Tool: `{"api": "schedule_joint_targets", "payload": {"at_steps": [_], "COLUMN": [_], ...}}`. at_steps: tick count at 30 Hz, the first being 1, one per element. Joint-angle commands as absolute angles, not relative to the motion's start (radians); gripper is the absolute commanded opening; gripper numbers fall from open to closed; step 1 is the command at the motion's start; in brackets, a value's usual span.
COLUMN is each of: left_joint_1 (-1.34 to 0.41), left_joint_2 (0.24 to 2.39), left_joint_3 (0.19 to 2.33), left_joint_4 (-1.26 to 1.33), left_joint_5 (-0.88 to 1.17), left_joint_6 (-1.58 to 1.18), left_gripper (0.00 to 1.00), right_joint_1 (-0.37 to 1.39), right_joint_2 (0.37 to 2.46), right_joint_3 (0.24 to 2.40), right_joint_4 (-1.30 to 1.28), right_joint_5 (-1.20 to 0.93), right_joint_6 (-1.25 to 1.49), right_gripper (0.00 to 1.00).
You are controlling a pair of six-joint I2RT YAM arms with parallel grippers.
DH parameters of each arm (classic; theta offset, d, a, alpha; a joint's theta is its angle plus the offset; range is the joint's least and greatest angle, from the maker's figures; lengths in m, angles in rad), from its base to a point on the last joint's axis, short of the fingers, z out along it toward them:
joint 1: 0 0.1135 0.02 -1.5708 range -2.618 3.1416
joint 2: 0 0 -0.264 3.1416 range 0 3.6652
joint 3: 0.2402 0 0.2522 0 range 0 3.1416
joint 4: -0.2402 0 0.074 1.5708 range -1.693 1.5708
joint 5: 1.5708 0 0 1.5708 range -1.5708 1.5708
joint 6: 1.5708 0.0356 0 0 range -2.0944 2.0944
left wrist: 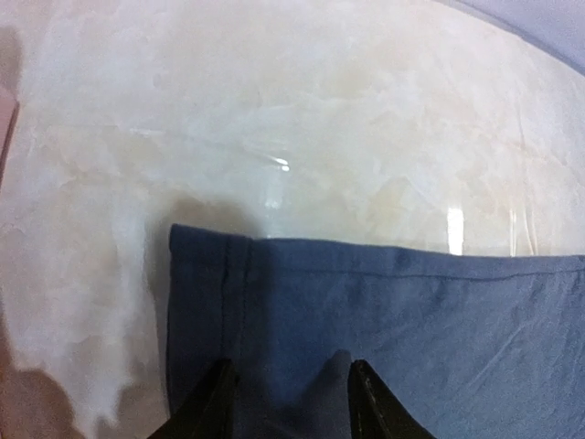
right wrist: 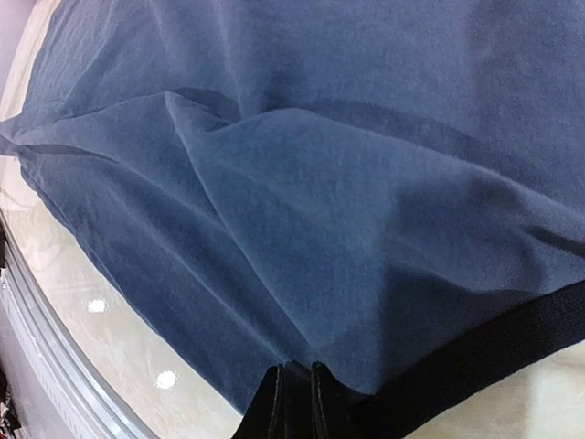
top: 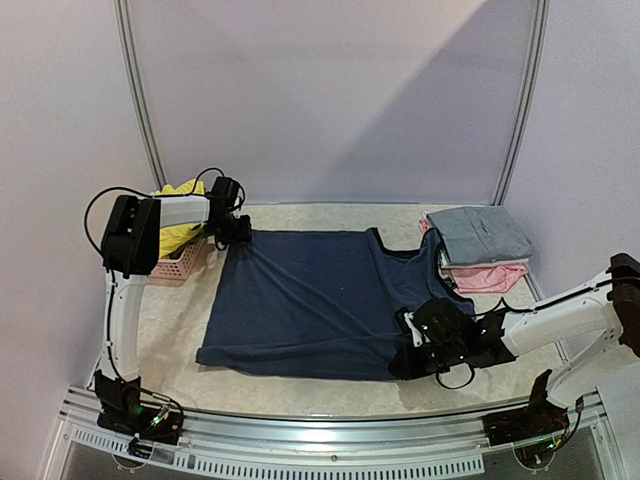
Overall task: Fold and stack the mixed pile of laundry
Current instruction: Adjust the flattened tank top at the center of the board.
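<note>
A navy blue cloth top [top: 310, 300] lies spread across the middle of the pale marbled table [top: 165, 335], mostly flat, with its neck opening toward the right and a few creases running toward its near right edge. The left gripper [top: 232, 230] sits at the top's far left corner. In the left wrist view its 2 black fingers [left wrist: 218, 402] stand apart, straddling the stitched hem at that corner, with the cloth lying flat between them and not pinched. The right gripper [top: 412, 348] is low at the near right edge of the top. In the right wrist view its fingers [right wrist: 274, 402] are pressed together on the edge of the navy cloth, which rises from them in a loose ridge. At the far right of the table, apart from the top, a stack of 3 folded pieces rests: a grey garment [top: 480, 235] on top, a thin white piece [top: 452, 264] under it, and a pink piece [top: 490, 277] at the bottom. At the far left, just beside the left gripper, a pink plastic lattice basket [top: 178, 264] holds a bright yellow garment [top: 180, 232].
</note>
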State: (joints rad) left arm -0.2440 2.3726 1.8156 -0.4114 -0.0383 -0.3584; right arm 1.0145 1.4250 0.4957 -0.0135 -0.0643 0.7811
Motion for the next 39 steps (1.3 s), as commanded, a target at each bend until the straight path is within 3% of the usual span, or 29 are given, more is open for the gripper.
{"api": "schedule_joint_targets", "payload": {"at_steps": [1, 5, 12, 21, 30, 33, 39], "left_joint_1": [-0.231, -0.248, -0.302, -0.427, -0.618, -0.676, -0.838], "left_joint_2": [2.402, 2.305, 2.015, 1.530, 1.118, 1.010, 0.922], "left_joint_3": [1.865, 1.802, 1.620, 1.167, 0.813, 0.746, 0.675], "left_joint_4": [-0.459, -0.437, -0.496, -0.558, -0.688, -0.744, -0.851], "left_joint_5": [-0.011, -0.008, -0.104, -0.328, -0.369, -0.359, -0.368], "left_joint_6": [-0.372, -0.378, -0.355, -0.422, -0.551, -0.632, -0.785], "left_gripper": [0.43, 0.45, 0.60, 0.99, 0.99, 0.86, 0.81], "right_joint_1": [1.022, 1.021, 1.022, 1.020, 1.021, 1.020, 1.020], "right_joint_2": [1.424, 1.447, 1.464, 1.363, 1.195, 1.125, 1.045], "right_joint_3": [0.482, 0.543, 0.673, 0.715, 0.537, 0.480, 0.412], "right_joint_4": [-0.149, -0.140, -0.165, -0.214, -0.212, -0.227, -0.263], "right_joint_5": [-0.064, -0.076, -0.082, -0.006, 0.011, 0.012, -0.028], "right_joint_6": [0.770, 0.743, 0.686, 0.671, 0.765, 0.793, 0.824], "right_gripper": [0.13, 0.17, 0.40, 0.70, 0.81, 0.81, 0.78]}}
